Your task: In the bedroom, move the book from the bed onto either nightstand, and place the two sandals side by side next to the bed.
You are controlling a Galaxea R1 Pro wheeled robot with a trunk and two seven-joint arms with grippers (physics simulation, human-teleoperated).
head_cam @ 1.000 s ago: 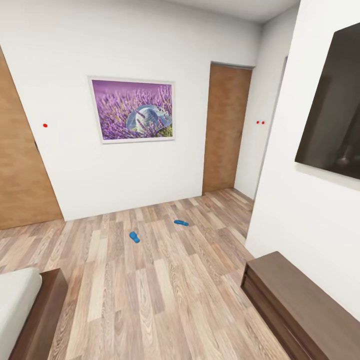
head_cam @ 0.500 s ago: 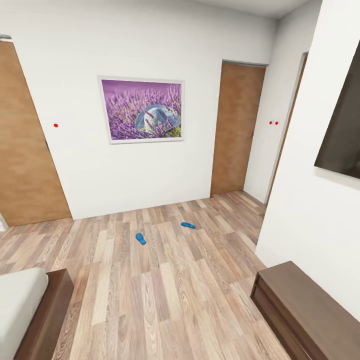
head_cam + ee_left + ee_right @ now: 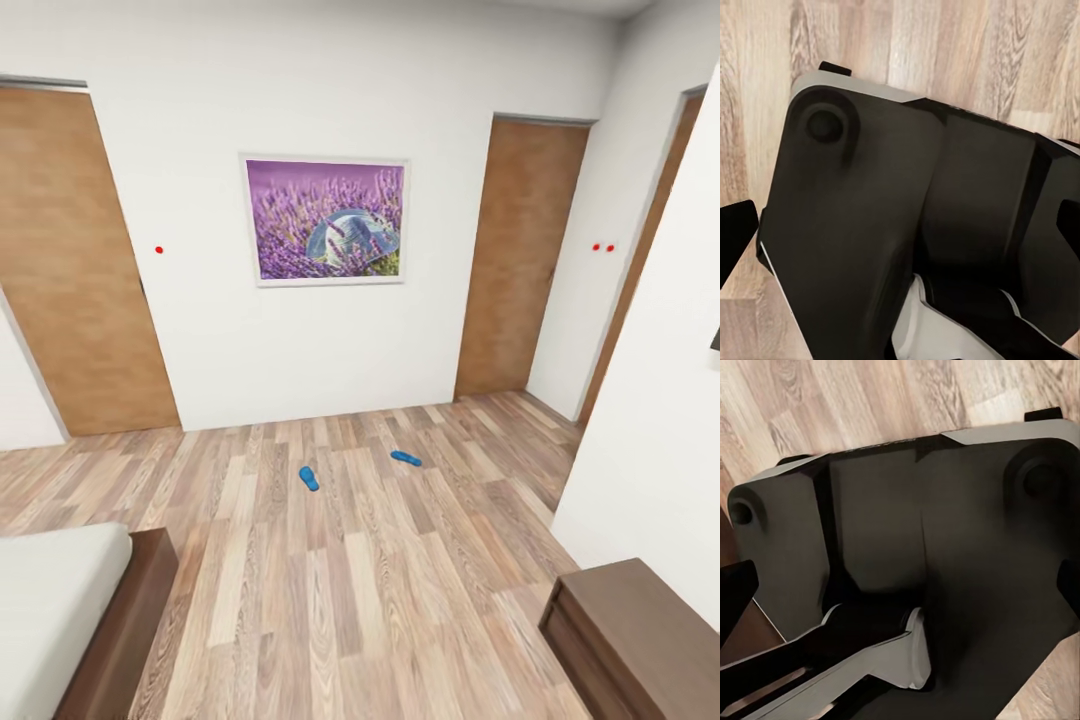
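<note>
Bedroom with white walls and wood-plank floor (image 3: 350,600), seen as the robot makes its way across it. The left gripper (image 3: 900,225) hangs folded over the robot's own dark body (image 3: 870,225), its black fingertips (image 3: 735,236) spread wide with nothing between them. The right gripper (image 3: 900,589) is parked the same way, released and empty, with floorboards beyond the body and dark brown furniture at the left edge.

Nearest on the left gripper's side is a corner of the bed (image 3: 130,620), pale mattress on a dark frame. The book cannot be made out on the part of the mattress in view. On the right gripper's side stands the end of a long low dresser (image 3: 640,640).

Well ahead of both grippers, far out of reach, the two blue sandals (image 3: 309,478) lie on the open floor. The second sandal (image 3: 405,458) is apart from the first and turned at a different angle. Neither is near the bed. Beyond them is the far wall with a lavender picture (image 3: 325,220) between two wooden doors (image 3: 85,260).

The step in hand looks like the approach to the sandals; no part of the task appears done. The next move likely calls for rolling the base forward until one sandal is below a gripper, then lowering the trunk for a low pinch on the thin sole.
</note>
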